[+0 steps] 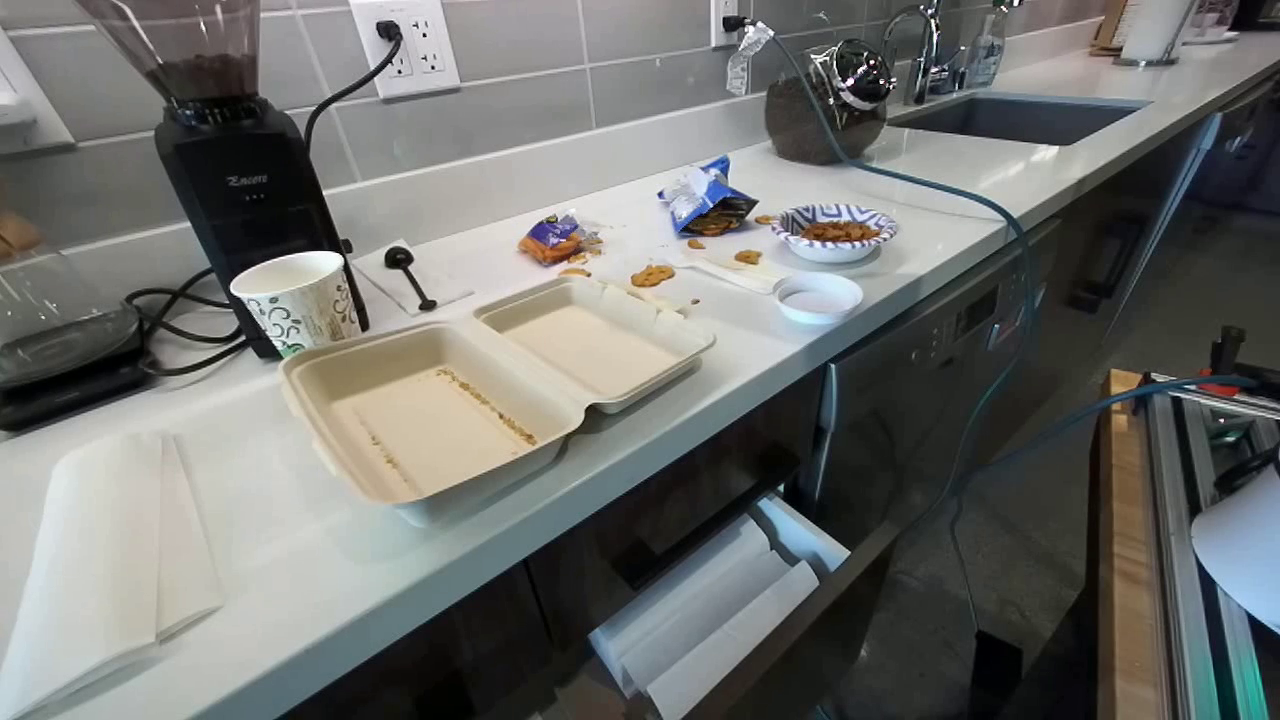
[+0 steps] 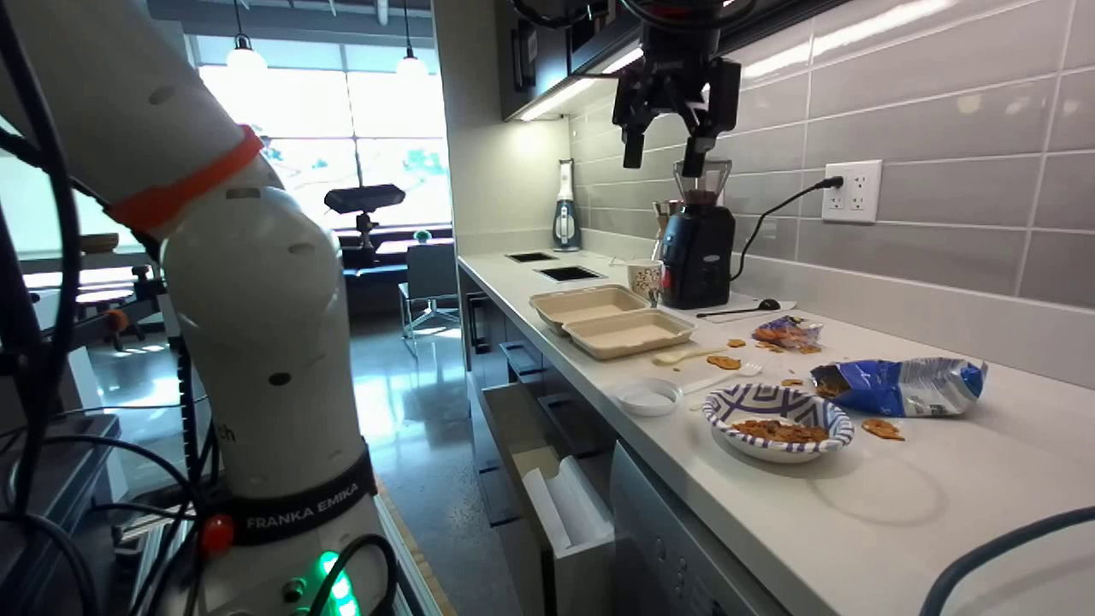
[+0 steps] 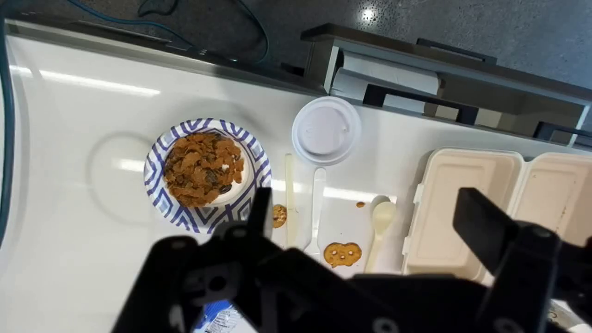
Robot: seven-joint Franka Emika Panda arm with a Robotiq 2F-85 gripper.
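Observation:
My gripper (image 2: 665,154) hangs high above the counter, its two black fingers apart with nothing between them. In the wrist view the open gripper (image 3: 365,196) is over a pretzel crisp (image 3: 342,254), a cream spoon (image 3: 383,217) and a white fork (image 3: 318,199). A cream knife (image 3: 290,185) lies beside the fork. A blue-patterned paper bowl (image 3: 162,201) holds brown cereal flakes (image 3: 199,171). A round white lid (image 3: 323,132) lies near the counter's front edge. An open beige takeout box (image 3: 455,226) has crumbs inside. The gripper is out of view in an exterior view.
A torn blue snack bag (image 2: 907,385), a smaller snack bag (image 2: 787,332), a black scoop (image 2: 766,305), a paper cup (image 1: 300,295) and a black coffee grinder (image 1: 250,190) stand along the wall. An open drawer (image 1: 800,530) holding white paper juts out below. A blue cable (image 1: 960,195) crosses the counter.

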